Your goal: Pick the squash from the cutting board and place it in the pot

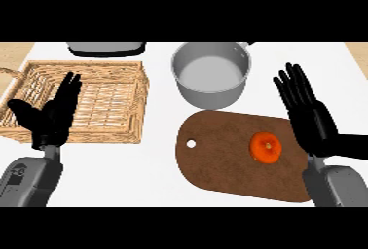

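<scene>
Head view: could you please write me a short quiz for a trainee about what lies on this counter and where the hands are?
1. True or false: the squash lies in the pot.
2. Which hand is nearer to the squash? A) left hand B) right hand
3. Fill the gap: the left hand shows over the wicker ____.

Key: 1 false, it lies on the cutting board; 2 B; 3 basket.
</scene>
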Available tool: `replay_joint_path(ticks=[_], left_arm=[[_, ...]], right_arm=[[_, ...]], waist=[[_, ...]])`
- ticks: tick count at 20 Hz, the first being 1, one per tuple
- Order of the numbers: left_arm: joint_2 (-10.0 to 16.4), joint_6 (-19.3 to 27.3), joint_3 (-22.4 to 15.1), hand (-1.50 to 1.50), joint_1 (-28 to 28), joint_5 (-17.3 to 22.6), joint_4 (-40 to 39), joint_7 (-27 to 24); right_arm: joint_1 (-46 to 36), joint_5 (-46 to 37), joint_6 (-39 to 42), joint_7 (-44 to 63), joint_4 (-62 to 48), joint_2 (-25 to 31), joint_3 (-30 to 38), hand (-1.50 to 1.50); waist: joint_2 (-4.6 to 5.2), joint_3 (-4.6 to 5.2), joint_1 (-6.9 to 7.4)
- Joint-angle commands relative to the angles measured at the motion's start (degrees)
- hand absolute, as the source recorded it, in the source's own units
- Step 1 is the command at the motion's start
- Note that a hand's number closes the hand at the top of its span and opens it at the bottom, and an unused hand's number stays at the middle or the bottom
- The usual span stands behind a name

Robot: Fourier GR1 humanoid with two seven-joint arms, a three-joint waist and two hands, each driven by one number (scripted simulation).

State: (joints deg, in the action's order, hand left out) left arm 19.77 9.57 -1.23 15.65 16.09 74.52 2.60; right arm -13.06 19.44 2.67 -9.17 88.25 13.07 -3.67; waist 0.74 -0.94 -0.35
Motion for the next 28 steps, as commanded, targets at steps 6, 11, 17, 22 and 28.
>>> replay_joint_path(ticks=[6,11,17,22,28], left_arm=[[11.4,3.8,-2.2,0.00,-6.2,-12.6,-0.8,5.1],[8.1,5.4,-3.4,0.00,-8.8,-10.3,0.6,11.6],[10.3,5.6,-3.6,0.00,-8.7,-11.1,4.3,17.7],[10.5,5.7,-2.7,0.00,-10.2,-11.0,4.5,17.1],[10.8,5.0,-2.6,0.00,-11.3,-10.8,5.1,17.0]], right_arm=[[-0.2,-17.3,-16.5,12.3,-1.4,2.4,-3.9,1.50],[4.9,-35.2,-37.6,7.0,0.1,5.4,1.9,-1.50],[10.0,-56.1,-46.2,19.4,6.0,0.7,-9.4,-1.50],[12.7,-68.2,-32.4,38.5,10.7,5.4,-12.3,-1.50],[9.6,-73.2,-10.3,58.6,19.1,6.9,-16.1,-1.50]], waist=[[-0.87,1.11,1.22],[-1.45,1.17,-1.64],[-1.35,1.21,-0.66],[-1.53,1.48,-1.30],[-1.47,1.55,-0.30]])
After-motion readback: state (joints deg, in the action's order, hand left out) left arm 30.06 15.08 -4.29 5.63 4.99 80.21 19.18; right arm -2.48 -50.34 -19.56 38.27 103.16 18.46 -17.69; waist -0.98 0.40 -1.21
